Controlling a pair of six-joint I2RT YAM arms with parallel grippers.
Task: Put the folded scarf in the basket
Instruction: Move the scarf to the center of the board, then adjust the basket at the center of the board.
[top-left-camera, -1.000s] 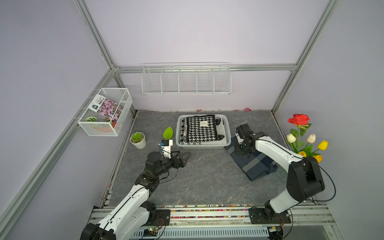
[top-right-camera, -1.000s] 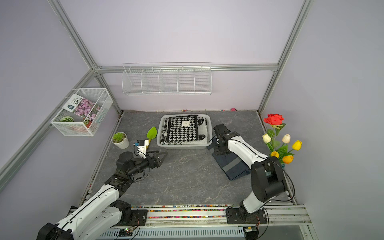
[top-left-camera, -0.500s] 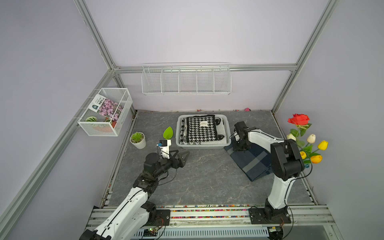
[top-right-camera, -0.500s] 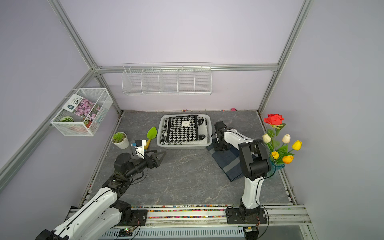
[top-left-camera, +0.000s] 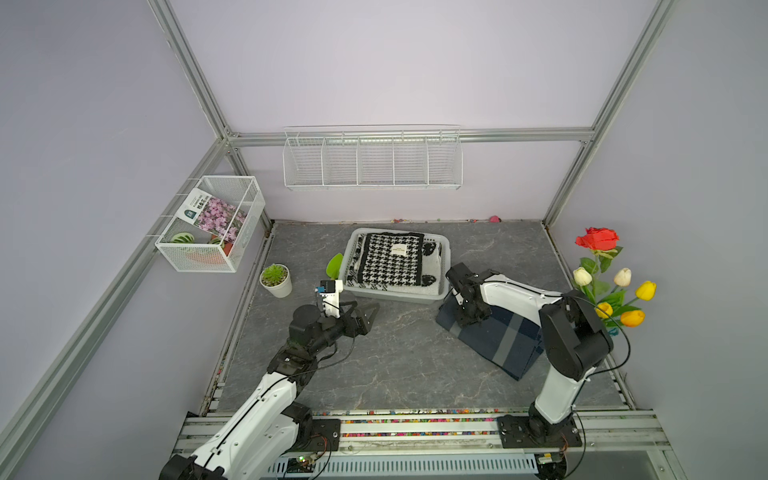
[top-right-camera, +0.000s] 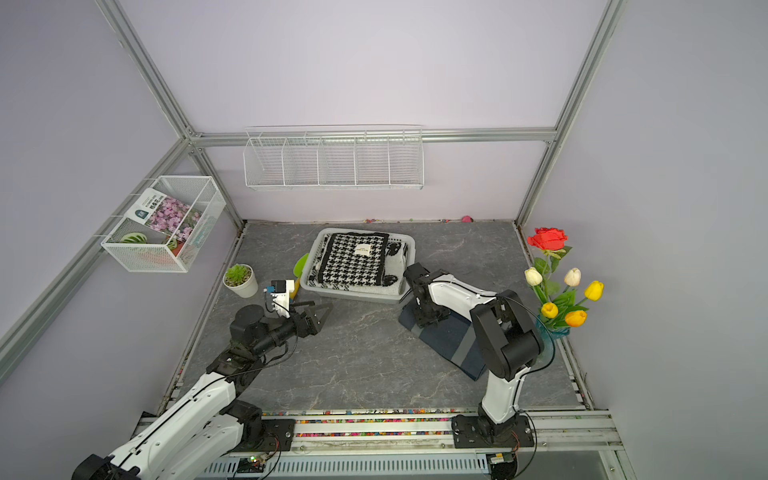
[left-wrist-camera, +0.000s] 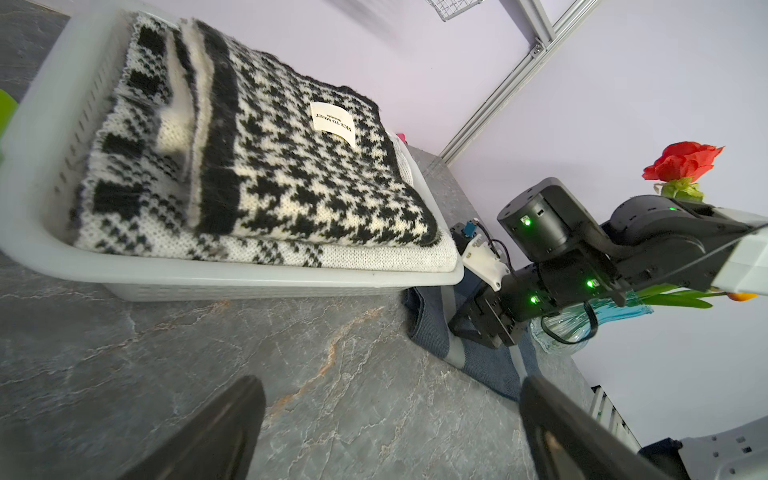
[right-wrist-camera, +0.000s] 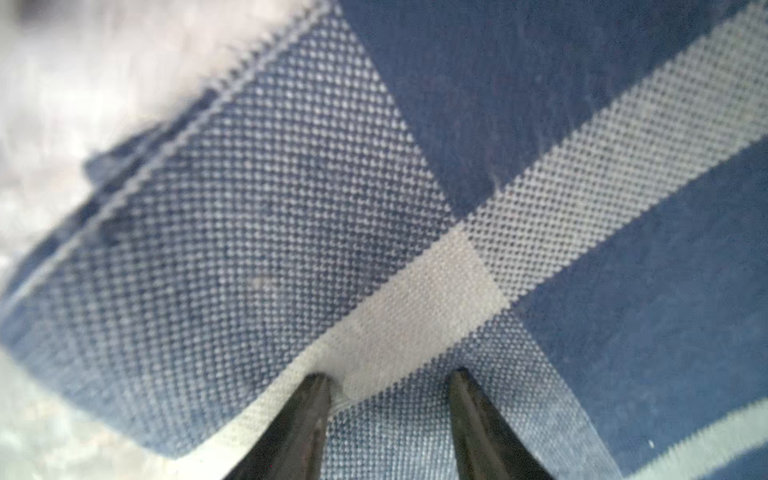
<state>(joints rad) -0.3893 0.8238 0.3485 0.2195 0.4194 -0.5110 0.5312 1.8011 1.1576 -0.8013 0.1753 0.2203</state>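
Note:
A folded navy scarf (top-left-camera: 503, 336) (top-right-camera: 453, 340) with pale grey stripes lies flat on the table, right of the basket. My right gripper (top-left-camera: 467, 321) (top-right-camera: 429, 320) points down onto the scarf's corner nearest the basket. In the right wrist view its jaws (right-wrist-camera: 388, 374) stand apart, tips pressed into the cloth (right-wrist-camera: 291, 228), which puckers slightly at one fingertip. The white perforated basket (top-left-camera: 395, 296) (top-right-camera: 349, 296) (left-wrist-camera: 228, 282) holds a black-and-white houndstooth scarf (top-left-camera: 392, 262). My left gripper (top-left-camera: 368, 309) (top-right-camera: 318, 307) (left-wrist-camera: 388, 380) hovers wide open and empty in front of the basket.
A small potted plant (top-left-camera: 275, 280) and a green leaf-shaped object (top-left-camera: 334, 265) sit left of the basket. A vase of flowers (top-left-camera: 602, 282) stands at the right edge, behind the right arm. A wire-mesh box (top-left-camera: 210, 224) and a wire rack (top-left-camera: 372, 160) hang on the walls.
The right arm's elbow has swung inward, away from the flowers, while its gripper has stayed at the navy scarf's corner and come down onto it. The left arm has shifted only slightly.

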